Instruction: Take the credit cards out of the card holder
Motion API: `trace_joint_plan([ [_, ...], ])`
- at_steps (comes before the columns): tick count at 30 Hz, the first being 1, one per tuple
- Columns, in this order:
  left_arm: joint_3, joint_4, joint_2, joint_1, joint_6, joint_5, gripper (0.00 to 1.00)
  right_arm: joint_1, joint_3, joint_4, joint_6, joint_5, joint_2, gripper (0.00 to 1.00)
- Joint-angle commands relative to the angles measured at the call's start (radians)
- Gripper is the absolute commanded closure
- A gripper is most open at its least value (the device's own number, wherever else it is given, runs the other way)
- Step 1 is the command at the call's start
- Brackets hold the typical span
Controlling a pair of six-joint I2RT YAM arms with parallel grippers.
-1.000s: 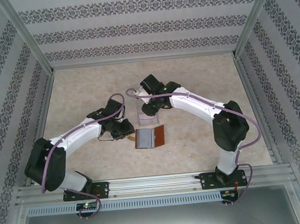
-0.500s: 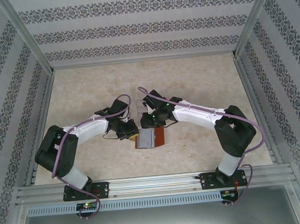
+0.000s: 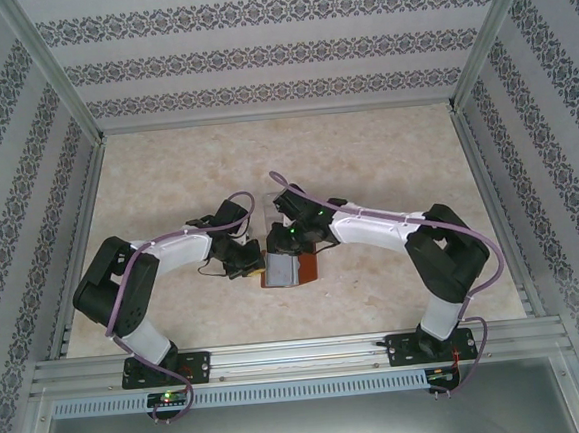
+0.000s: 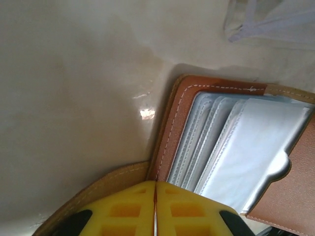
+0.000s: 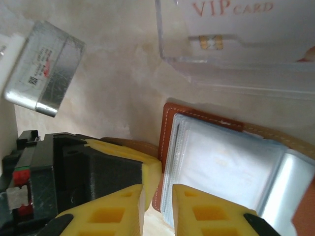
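Observation:
The reddish-brown card holder (image 3: 299,270) lies open on the table, its grey-blue sleeves (image 4: 246,152) fanned face up. My left gripper (image 4: 156,183) is shut on the holder's leather edge by the strap tab (image 4: 93,194), at the wallet's left side (image 3: 247,261). My right gripper (image 5: 157,189) hovers open over the same left edge, one finger (image 5: 211,209) above the sleeves (image 5: 221,162), the other beside the left gripper's fingers (image 5: 150,169). A pale credit card (image 5: 231,10) marked VIP lies in the clear tray (image 5: 236,73). Any cards inside the sleeves are hard to make out.
The clear plastic tray (image 3: 267,210) sits just behind the wallet, close to the right wrist (image 3: 289,239). Patterned walls and metal rails (image 3: 77,193) fence the table. Bare table surface (image 3: 165,166) spreads to the left and back.
My right gripper has come from over the tray toward me and down to the wallet's left edge. The left arm has pulled in slightly, and its gripper has come down and shut on the wallet.

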Motion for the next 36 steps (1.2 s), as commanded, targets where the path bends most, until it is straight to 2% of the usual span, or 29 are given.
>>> trace_joint_plan([
  [1, -0.024, 0.036, 0.021, 0.003, 0.012, 0.016, 0.92, 0.015, -0.009, 0.012, 0.034, -0.018, 0.036, 0.78],
  [17, -0.041, 0.063, 0.023, 0.003, 0.003, 0.028, 0.92, 0.038, 0.000, -0.057, 0.056, 0.011, 0.103, 0.73],
  [36, -0.034, 0.059, 0.029, 0.004, 0.010, 0.034, 0.92, 0.077, 0.124, -0.379, -0.023, 0.229, 0.127, 0.61],
])
